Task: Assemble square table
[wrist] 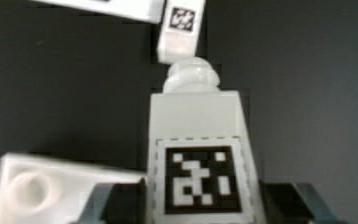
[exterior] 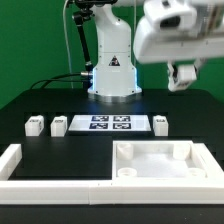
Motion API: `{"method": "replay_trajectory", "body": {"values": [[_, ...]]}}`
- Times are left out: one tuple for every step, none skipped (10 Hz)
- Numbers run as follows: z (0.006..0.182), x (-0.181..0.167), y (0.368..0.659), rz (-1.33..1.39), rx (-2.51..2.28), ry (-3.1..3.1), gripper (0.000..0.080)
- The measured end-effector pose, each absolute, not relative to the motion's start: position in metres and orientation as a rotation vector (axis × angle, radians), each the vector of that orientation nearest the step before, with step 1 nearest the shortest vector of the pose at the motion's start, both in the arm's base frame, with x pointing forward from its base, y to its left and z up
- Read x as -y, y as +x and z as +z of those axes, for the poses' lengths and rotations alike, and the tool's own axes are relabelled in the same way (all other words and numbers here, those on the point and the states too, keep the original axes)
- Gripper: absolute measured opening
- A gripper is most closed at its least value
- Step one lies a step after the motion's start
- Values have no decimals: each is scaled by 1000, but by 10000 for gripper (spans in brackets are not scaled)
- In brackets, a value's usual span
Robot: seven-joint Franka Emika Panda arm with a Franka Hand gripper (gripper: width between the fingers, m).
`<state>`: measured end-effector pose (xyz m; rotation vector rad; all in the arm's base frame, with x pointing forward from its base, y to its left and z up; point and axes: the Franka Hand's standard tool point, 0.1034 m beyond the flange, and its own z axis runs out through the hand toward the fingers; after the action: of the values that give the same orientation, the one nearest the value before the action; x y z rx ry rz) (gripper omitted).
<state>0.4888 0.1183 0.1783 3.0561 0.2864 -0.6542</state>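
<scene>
My gripper hangs high at the exterior view's right, above the table. In the wrist view the gripper is shut on a white tagged leg, whose rounded screw tip points away from the fingers. The white square tabletop lies at the front right, and its corner with a hole shows in the wrist view. Three more legs lie on the table: two at the left and one at the right. The right one also shows in the wrist view.
The marker board lies between the legs, in front of the robot base; its edge shows in the wrist view. A long white border rail runs along the left and front edges.
</scene>
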Motion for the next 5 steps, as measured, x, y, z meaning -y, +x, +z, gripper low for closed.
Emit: {"method": "replay_trajectory", "body": {"values": [[173,-122,495,-494,-289,3096,290],[169,-121,490,-403,-289,3111,290],[171,-121,492,-332,-289,3121,290],[170,-122,501,-196,-290,3142,290],[165,-116,519,-77,-320,3160,290]]}}
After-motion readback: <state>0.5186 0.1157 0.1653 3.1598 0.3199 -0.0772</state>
